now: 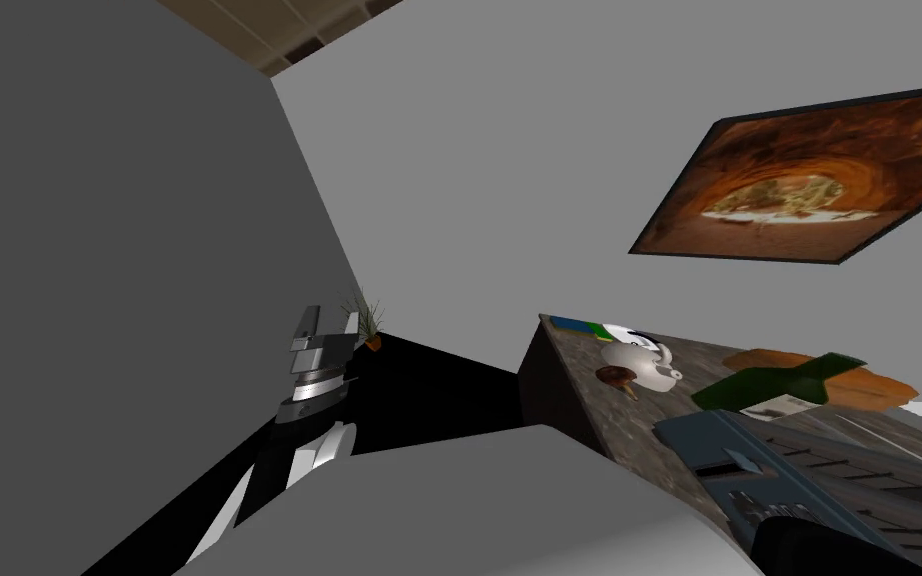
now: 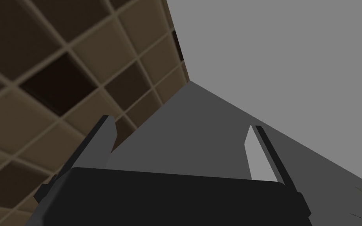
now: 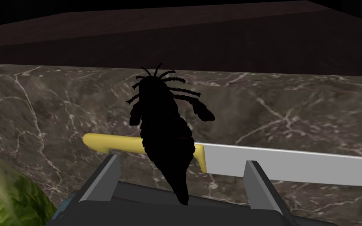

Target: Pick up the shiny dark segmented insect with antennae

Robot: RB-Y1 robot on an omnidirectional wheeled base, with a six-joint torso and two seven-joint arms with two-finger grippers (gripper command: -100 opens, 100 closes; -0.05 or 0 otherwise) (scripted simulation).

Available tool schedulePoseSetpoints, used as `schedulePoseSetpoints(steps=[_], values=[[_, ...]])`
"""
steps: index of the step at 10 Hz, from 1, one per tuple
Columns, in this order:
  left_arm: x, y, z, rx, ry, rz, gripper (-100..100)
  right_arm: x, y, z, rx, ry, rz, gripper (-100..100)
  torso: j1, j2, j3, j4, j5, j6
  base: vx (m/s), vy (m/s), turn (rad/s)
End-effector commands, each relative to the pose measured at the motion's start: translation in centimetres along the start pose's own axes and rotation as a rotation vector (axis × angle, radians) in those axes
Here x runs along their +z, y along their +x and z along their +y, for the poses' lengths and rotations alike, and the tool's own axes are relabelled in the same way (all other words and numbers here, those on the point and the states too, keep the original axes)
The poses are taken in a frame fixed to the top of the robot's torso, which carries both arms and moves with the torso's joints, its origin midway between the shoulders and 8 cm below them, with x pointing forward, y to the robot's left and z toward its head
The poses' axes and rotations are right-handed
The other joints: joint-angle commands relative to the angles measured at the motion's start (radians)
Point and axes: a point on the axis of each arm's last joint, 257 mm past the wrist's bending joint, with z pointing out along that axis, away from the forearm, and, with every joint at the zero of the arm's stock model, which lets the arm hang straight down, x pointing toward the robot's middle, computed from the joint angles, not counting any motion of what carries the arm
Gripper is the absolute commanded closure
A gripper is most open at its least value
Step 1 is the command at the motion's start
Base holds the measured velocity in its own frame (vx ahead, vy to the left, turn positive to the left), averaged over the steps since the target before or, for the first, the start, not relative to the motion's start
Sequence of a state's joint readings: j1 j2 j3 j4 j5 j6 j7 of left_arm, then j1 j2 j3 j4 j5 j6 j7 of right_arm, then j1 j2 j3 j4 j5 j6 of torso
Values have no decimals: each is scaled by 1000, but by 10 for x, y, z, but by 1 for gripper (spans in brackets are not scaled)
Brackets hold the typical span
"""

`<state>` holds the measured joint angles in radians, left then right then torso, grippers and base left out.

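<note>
Lying across one knife (image 3: 278, 164), one insect (image 3: 162, 121); right hand (image 3: 181, 160) released around tail; left hand (image 2: 180, 122) released

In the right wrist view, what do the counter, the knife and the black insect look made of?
Dark brown counter top: polished marble-like stone, by its white veins. Yellow-handled knife: flat pale grey blade, likely metal; smooth handle, perhaps plastic. Segmented insect with antennae: drawn flat black, no sheen visible, so its material cannot be told.

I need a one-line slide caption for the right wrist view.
Open right gripper facing the black segmented insect, which overlaps a yellow-handled knife on a dark marble counter.
</note>
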<state>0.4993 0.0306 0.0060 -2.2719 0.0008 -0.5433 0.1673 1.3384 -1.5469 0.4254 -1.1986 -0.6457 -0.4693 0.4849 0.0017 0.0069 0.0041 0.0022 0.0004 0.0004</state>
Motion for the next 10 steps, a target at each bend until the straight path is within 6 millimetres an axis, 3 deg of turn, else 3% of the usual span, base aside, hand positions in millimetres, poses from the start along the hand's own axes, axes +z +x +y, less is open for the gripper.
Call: schedulePoseSetpoints(steps=[1,4,5,9,10], values=[[0,0,0,0,0,0,0,6,5,2,37,9,8,-100,0,0,0,0,0,0,-154,-1,191],[0,0,0,0,0,0,0,11,8,5,62,13,11,-100,0,3,2,1,0,1,-121,0,140],[0,0,0,0,0,0,0,11,8,4,65,15,12,100,0,-1,0,0,0,1,-11,0,-7],[0,0,0,0,0,0,0,11,9,3,63,17,14,100,-1,-6,-3,-1,-1,1,-2,0,1],[0,0,0,0,0,0,0,10,9,3,63,18,14,0,-2,-6,-3,0,-1,1,0,0,0]])
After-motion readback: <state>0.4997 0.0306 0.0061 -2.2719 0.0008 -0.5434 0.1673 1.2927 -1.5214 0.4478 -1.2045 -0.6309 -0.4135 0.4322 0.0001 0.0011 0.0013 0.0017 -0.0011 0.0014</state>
